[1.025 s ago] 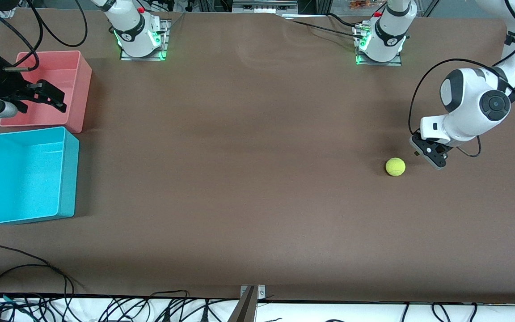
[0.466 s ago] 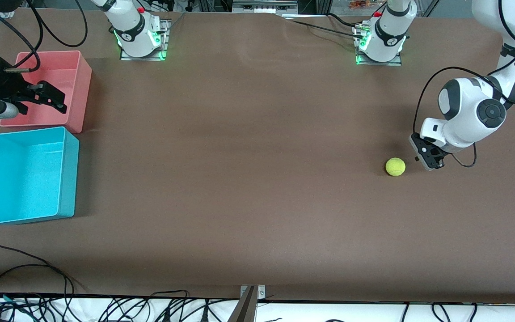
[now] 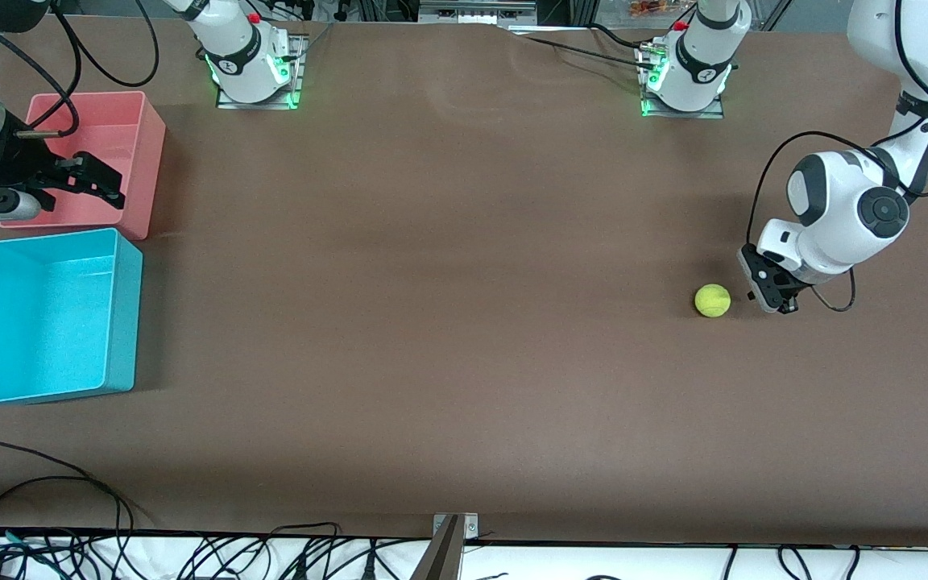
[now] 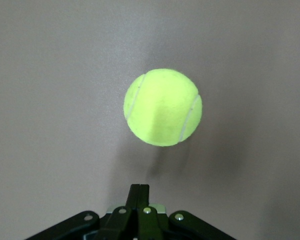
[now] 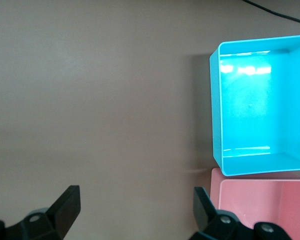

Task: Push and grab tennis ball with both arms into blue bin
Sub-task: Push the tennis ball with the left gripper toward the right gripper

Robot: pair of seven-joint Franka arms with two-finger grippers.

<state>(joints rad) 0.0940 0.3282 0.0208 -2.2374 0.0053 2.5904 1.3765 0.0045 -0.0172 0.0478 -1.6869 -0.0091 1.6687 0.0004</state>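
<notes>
The yellow-green tennis ball (image 3: 712, 300) rests on the brown table toward the left arm's end; it fills the middle of the left wrist view (image 4: 163, 107). My left gripper (image 3: 772, 302) is shut and empty, low beside the ball, a small gap away, its closed fingertips (image 4: 139, 189) pointing at it. The cyan-blue bin (image 3: 53, 316) stands empty at the right arm's end and shows in the right wrist view (image 5: 260, 105). My right gripper (image 3: 105, 185) is open and empty over the pink bin.
The pink bin (image 3: 122, 121) stands beside the blue bin, farther from the front camera, and shows in the right wrist view (image 5: 260, 205). Cables (image 3: 45, 483) lie along the table's front edge. Both arm bases (image 3: 250, 64) stand at the back edge.
My left gripper has come down and closer to the ball, and its wrist has turned. The ball has not moved. My right gripper has shifted slightly over the pink bin.
</notes>
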